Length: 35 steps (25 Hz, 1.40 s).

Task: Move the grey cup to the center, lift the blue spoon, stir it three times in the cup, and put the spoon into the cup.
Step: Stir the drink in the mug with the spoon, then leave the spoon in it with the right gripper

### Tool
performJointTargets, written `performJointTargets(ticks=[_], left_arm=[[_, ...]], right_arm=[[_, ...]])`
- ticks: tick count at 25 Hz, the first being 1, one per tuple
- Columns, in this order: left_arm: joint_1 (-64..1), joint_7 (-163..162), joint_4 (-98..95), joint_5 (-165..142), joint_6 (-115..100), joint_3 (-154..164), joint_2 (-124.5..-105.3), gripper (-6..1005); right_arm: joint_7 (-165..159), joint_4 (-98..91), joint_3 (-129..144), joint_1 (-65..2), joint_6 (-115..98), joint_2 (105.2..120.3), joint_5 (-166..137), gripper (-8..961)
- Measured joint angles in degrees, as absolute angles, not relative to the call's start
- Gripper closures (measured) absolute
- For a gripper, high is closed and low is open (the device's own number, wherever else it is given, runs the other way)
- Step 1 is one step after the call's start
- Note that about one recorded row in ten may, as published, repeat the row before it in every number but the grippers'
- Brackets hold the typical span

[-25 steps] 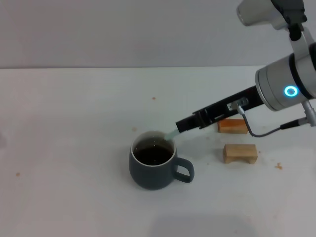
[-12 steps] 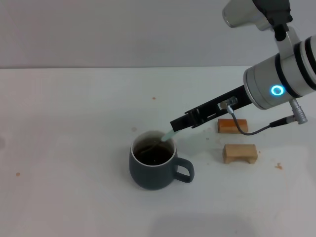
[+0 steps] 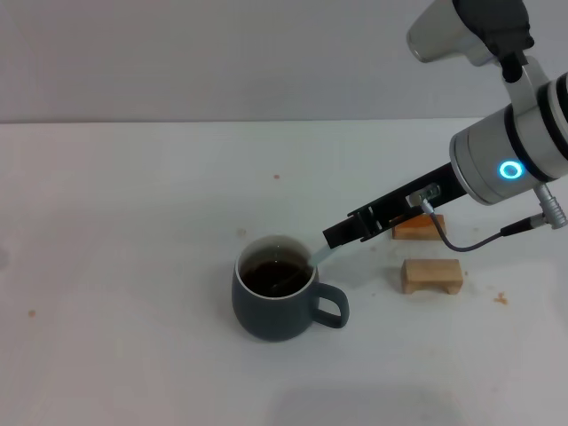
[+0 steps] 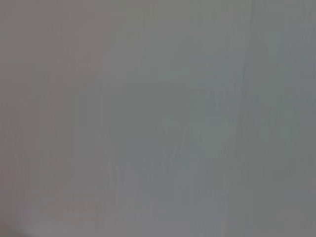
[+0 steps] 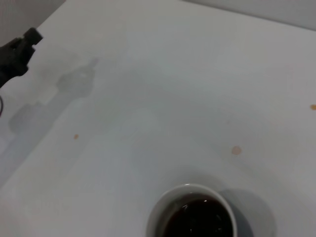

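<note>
The grey cup stands near the middle of the white table, handle to the right, with dark brown liquid inside. It also shows in the right wrist view. My right gripper is shut on the pale handle of the blue spoon, just right of and above the cup's rim. The spoon slants down into the cup, its bowl end in the liquid. My left gripper does not show in the head view; the left wrist view shows only blank grey. A dark gripper part shows far off in the right wrist view.
Two small wooden blocks lie right of the cup: one partly behind my right arm, the other nearer the front. Small brown specks dot the table.
My right gripper swung left and up over the cup's far rim, then back right and down, moving the spoon around in the liquid. The cup stayed put.
</note>
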State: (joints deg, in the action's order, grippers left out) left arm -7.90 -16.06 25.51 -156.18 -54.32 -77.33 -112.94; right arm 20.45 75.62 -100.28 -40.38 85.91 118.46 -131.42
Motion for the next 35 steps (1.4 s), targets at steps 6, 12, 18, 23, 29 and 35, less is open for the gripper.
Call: performJointTargets(ticks=[6,12,18,23,29,35], left_arm=[[-7.8,-16.1,25.8,-156.2,-54.3,-77.3,-112.94,1001],[-7.6,-16.1,25.8,-156.2,-54.6,-77.3,-113.03,1001],[-7.3,-16.2,25.8,-156.2,-55.0,-77.3,-113.03,1001],[-7.3,-16.3,25.9,-156.2,-55.0,-77.3,-113.03,1001],[-7.3,-16.3,26.1,-156.2,-55.1,-77.3,-112.96,1001],[-7.2,-16.3,26.5,-156.2,-55.1,-77.2,-112.92,1001]], right_arm=[[20.1,77.1,-100.3,-40.7,86.2,118.62,-130.2,750],[20.4,75.4,-100.3,-40.8,83.6,118.65,-129.9,748],[20.2,75.4,-100.3,-40.9,83.5,118.5,-132.4,747],[19.9,75.8,-100.3,-41.1,86.1,118.49,-132.7,745],[19.8,76.4,-100.2,-41.8,86.6,118.57,-129.3,744],[20.1,75.6,-100.3,-41.9,83.8,118.56,-129.5,742]])
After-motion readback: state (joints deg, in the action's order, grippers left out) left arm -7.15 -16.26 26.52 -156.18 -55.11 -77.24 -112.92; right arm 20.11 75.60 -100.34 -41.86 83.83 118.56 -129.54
